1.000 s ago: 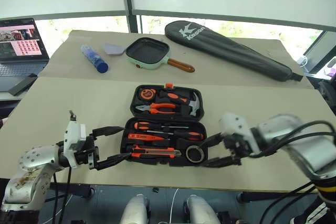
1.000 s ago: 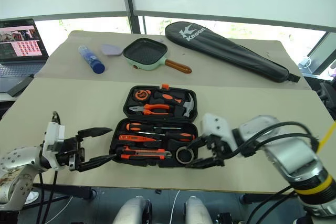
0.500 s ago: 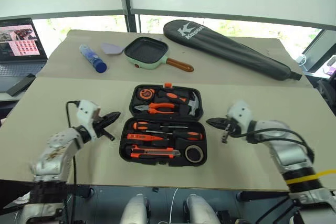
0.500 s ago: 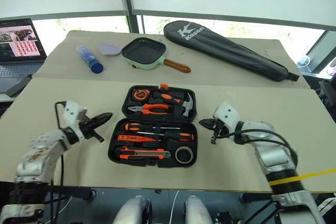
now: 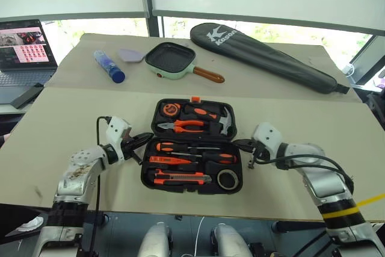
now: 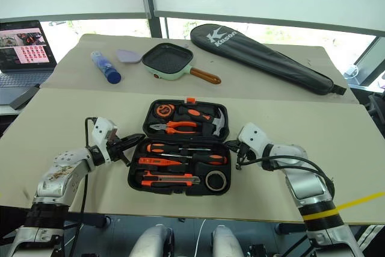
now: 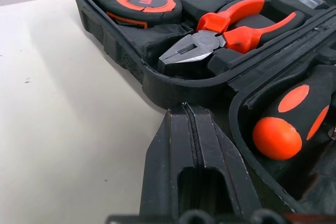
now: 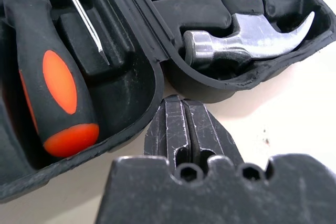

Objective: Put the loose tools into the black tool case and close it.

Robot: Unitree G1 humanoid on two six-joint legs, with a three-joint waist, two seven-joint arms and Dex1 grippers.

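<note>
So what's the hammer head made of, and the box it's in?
The hammer head looks like polished metal: silvery, with bright reflections. The box looks like black moulded plastic: dull, slightly grainy, with shaped slots. I can't be sure from looks alone.

The tool case [image 5: 148, 167] was black, its latch [image 5: 195, 98] orange; the screwdrivers [image 5: 192, 147] were black-and-orange; the desk [image 5: 72, 118] was beige.

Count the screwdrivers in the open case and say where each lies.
3, all in the near half of the black tool case: a black-and-orange-handled screwdriver at the back, another right of middle, and a slim orange tester screwdriver left of middle. None looks hidden.
</note>
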